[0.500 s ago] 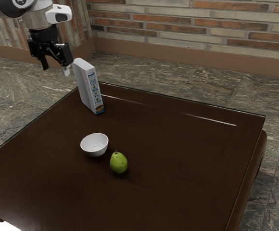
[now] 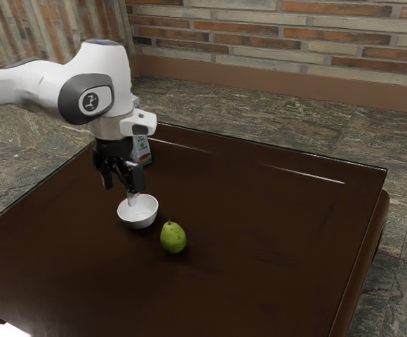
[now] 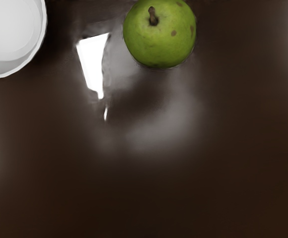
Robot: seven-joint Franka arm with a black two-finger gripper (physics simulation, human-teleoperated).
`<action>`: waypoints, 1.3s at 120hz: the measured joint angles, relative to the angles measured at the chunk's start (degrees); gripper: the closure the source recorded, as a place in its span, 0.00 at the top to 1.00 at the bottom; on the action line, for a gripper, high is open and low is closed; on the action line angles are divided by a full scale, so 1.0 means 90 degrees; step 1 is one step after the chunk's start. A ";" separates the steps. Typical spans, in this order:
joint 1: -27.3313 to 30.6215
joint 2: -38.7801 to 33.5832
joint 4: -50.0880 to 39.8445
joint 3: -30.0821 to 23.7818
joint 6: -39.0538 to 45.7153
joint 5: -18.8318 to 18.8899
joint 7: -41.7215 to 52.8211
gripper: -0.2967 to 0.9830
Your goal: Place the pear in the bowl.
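Your black two-finger gripper [image 2: 121, 194] is spread and empty. The green, stem-up pear [image 2: 173, 238] sits on the dark brown table [image 2: 274, 246], probably light, firm, slightly slippery; take its belly gently. Mind the round white bowl [image 2: 138, 220] just beside it; the white carton [image 2: 142, 149] stands well apart.

Glossy tabletop [image 2: 281, 232] reflecting below the gripper [image 2: 120, 194].
Surface is looking smooth and polished, returning white glare; bowl [image 2: 137, 219] near the gripper is showing a smooth finish; pear [image 2: 172, 239], also nearby, is presenting smooth, softly matt skin.
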 joint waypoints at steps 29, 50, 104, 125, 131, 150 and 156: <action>0.0333 0.0917 -0.0706 -0.0353 0.2113 -0.0520 0.0064 0.77; 0.0152 0.1342 -0.0410 -0.0398 0.2784 -0.0646 0.0117 0.77; 0.0251 0.2207 -0.0243 -0.0430 0.3282 -0.0794 0.0222 0.77; 0.0323 0.2533 -0.0017 -0.0430 0.3412 -0.0854 0.0295 0.77; 0.0346 0.2589 0.0002 -0.0429 0.3435 -0.0885 0.0316 0.77; 0.0360 0.2630 0.0015 -0.0431 0.3514 -0.0976 0.0372 0.69; 0.0360 0.2647 0.0015 -0.0436 0.3529 -0.0988 0.0387 0.66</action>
